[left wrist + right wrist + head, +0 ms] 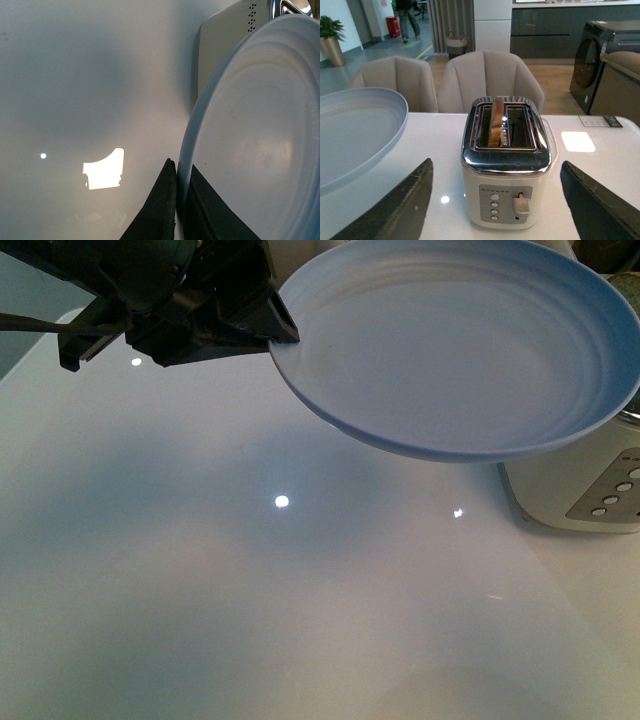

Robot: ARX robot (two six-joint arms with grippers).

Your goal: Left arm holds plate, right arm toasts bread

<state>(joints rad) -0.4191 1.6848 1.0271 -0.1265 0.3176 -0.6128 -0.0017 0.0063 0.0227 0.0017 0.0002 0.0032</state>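
Above the white table (250, 590), the black left gripper (280, 330) pinches the rim of the round pale blue plate (450, 350) beside the white-and-chrome toaster (505, 195), whose slot holds the brown bread slice (496, 122); the wide-open, empty right gripper (496, 167) should grasp it squarely.

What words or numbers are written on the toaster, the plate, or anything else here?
Nothing here reads clearly.
On the toaster: tiny print above the buttons, too blurred to read.
On the flat card: marks too small to read.
On the plate: no writing.
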